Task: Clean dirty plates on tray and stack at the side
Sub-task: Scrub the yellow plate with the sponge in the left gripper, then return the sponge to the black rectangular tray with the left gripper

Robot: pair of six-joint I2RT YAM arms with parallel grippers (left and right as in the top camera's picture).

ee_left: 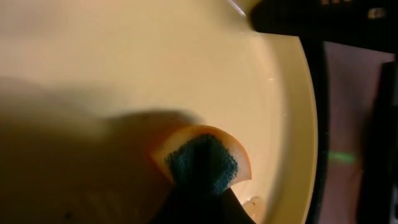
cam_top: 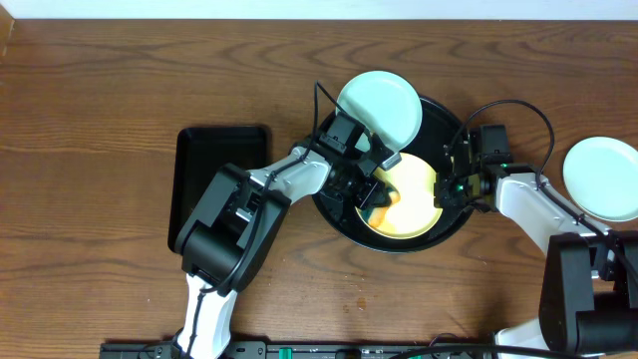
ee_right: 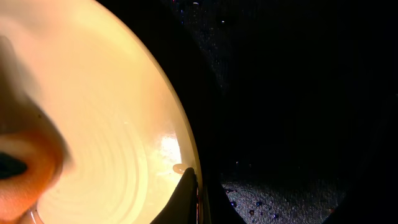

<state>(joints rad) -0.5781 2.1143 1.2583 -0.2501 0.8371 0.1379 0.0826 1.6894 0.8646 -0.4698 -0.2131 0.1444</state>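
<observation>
The pale yellow plate [cam_top: 411, 199] lies in the round black tray [cam_top: 451, 124]. A pale blue-white plate [cam_top: 379, 106] leans on the tray's far rim. Another pale plate [cam_top: 602, 178] lies on the table at the right. My left gripper [cam_top: 371, 199] is shut on an orange sponge with a blue scrub side [ee_left: 202, 158] and presses it onto the yellow plate [ee_left: 155, 68]. My right gripper [cam_top: 446, 187] is shut on the yellow plate's right rim [ee_right: 186, 149], one finger on each side of the edge [ee_right: 198, 193].
A smaller rectangular black tray [cam_top: 221, 179] lies on the wooden table left of the round tray. Water drops lie on the round tray's floor [ee_right: 280, 193]. Both arms crowd over the round tray.
</observation>
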